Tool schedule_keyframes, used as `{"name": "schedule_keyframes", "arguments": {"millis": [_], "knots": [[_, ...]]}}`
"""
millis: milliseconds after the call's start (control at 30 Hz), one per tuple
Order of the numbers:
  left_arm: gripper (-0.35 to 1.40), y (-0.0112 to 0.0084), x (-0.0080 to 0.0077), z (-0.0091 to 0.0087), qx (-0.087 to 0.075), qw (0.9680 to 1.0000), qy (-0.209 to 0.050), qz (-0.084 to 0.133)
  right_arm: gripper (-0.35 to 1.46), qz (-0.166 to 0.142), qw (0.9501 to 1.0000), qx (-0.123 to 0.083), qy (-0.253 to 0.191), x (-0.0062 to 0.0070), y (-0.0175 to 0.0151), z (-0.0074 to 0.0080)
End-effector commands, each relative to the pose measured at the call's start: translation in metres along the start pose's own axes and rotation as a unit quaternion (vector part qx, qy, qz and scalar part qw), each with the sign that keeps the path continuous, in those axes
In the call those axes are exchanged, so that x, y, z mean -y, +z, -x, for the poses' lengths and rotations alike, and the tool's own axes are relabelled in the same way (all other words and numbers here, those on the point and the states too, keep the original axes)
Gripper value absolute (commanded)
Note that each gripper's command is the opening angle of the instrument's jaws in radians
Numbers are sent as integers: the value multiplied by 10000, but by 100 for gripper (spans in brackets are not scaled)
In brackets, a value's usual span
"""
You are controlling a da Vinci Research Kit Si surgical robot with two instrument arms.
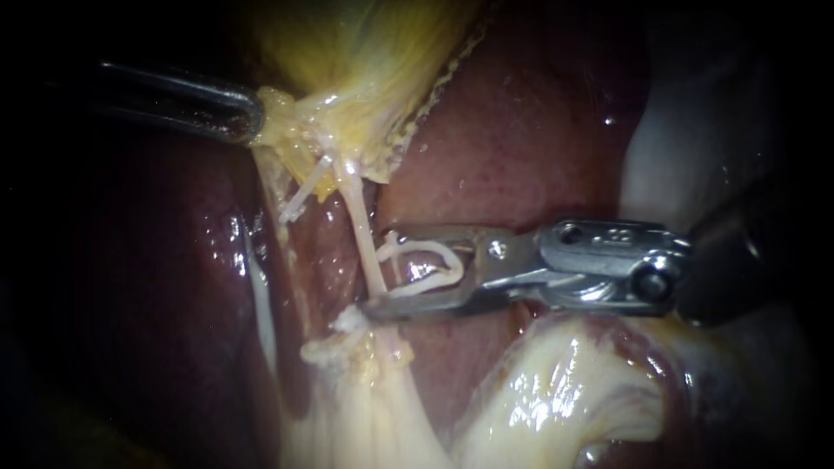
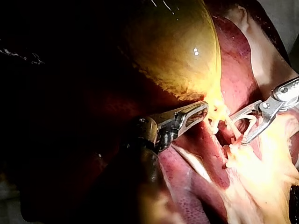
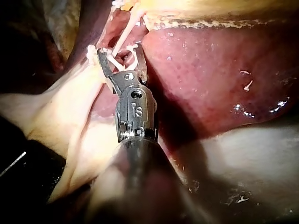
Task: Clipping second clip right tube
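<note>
Though its jaws gape, my right instrument [image 1: 374,269] holds a clip [image 1: 456,260] — beside the tube [image 1: 356,217].

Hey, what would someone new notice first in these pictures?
The right instrument at the endoscope view's centre, its jaws holding a white clip beside a pale tube. Up and to the left, the left instrument grips the lower end of the yellow gallbladder, against the dark red liver.

Three close views, all facing the tubes [image 1: 368,247]
</note>
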Motion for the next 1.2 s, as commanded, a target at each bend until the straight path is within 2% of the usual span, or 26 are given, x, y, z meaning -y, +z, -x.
{"name": "schedule_keyframes", "arguments": {"millis": [33,133,267,533,733,867,1067,1200], "knots": [[-35,1,0,0,-3,10000,-1,-7,50,-47,10000,-57,66,0,3,1],[-35,2,0,-1,-2,10000,1,-3,50,-237,9991,-215,276,0,11,4],[-35,3,0,-1,-6,10000,1,-16,50,-612,9954,-514,521,2,13,1],[-35,3,0,-1,-5,10000,2,-14,49,-1113,9876,-795,776,19,10,-15],[-35,4,0,-1,-5,10000,2,-12,44,-1203,9860,-811,826,23,9,-18],[-35,5,0,-1,-4,10000,2,-10,33,-1227,9849,-786,939,21,5,-17],[-35,5,0,-1,-3,10000,2,-9,10,-1288,9834,-742,1045,20,1,-17],[-35,6,0,-1,-3,10000,2,-8,-13,-1336,9821,-706,1125,20,-1,-18]]}}
